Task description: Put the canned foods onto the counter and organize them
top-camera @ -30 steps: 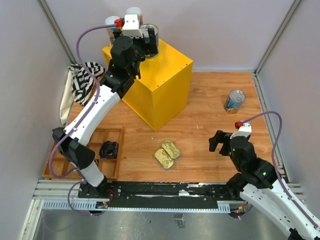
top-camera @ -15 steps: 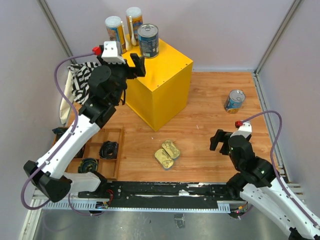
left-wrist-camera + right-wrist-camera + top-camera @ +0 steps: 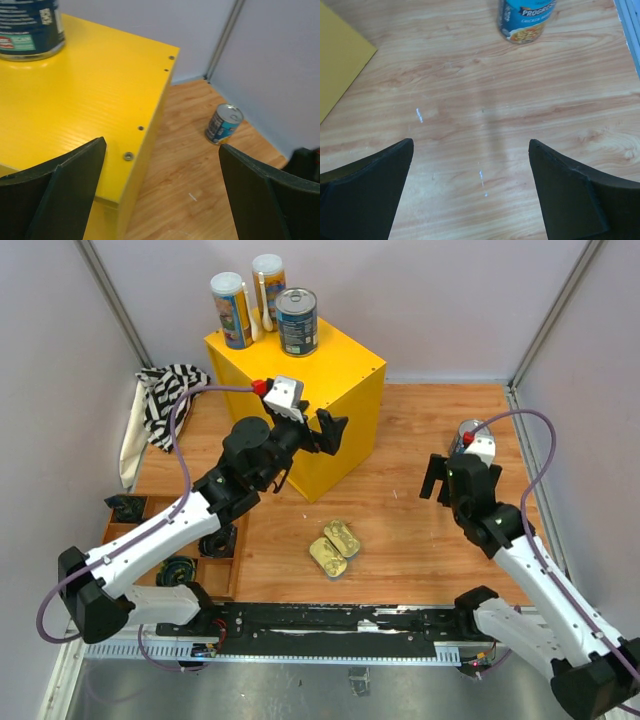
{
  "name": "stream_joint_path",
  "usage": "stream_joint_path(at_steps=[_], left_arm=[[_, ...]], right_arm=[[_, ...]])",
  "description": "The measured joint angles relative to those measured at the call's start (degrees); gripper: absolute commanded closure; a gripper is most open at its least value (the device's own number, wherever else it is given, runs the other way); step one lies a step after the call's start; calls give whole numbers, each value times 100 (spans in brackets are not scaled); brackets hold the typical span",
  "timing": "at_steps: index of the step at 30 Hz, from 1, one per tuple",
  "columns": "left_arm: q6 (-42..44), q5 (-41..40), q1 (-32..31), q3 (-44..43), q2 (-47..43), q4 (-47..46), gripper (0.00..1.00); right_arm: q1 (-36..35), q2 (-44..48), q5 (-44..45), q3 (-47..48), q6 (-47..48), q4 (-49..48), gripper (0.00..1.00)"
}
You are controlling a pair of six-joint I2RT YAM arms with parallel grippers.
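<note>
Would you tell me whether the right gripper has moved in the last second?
Yes. In the top view, the right gripper has moved away from the near edge of the table, closer to the blue can.

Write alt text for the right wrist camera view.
A blue-labelled metal can stands upright on the light wooden tabletop, at the top edge of the picture, ahead of the right gripper, whose black jaws stand wide open and empty. A corner of the bright yellow cabinet shows at the left.
</note>
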State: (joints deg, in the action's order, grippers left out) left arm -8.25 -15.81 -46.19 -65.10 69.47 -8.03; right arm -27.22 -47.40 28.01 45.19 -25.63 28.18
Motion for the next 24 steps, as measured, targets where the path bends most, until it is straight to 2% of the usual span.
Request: stream_joint_path(at_steps=[6, 15, 24], left_arm=[[-203, 37, -590, 302, 11, -546, 1], [-411, 66, -1532, 448, 1093, -39, 1], [-374, 155, -1853, 219, 1585, -52, 1]], right_arm=[[1119, -807, -452, 61, 144, -481, 2], [1589, -1878, -621, 507, 129, -942, 2], [2317, -2966, -745, 1379, -175, -1176, 2]])
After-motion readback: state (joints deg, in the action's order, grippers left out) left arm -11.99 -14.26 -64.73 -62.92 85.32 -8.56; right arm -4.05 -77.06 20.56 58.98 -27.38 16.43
